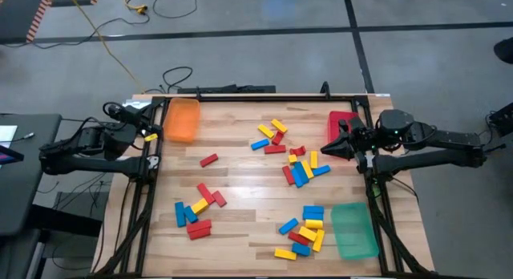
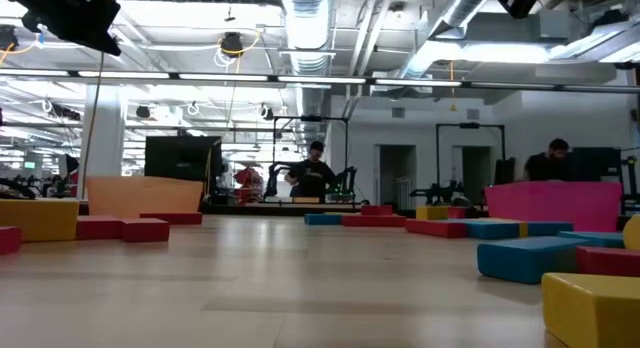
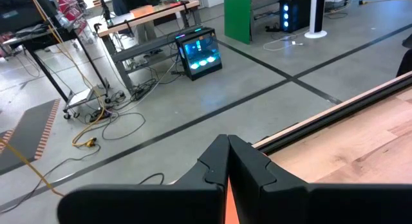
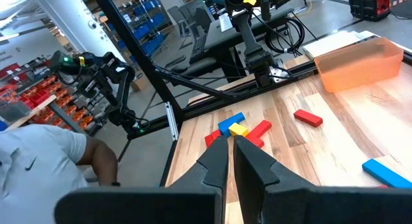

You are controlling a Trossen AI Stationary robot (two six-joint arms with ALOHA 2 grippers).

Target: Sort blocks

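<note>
We see the blocks (image 1: 300,171) scattered in loose clusters across the middle of the desk (image 1: 240,231), none in the orange tray (image 1: 182,119), red tray (image 1: 341,123) or green tray (image 1: 353,229); our left gripper (image 1: 151,121) waits beside the orange tray, fingers together; our right gripper (image 1: 327,148) hovers by the red tray, fingers together, holding nothing.
</note>
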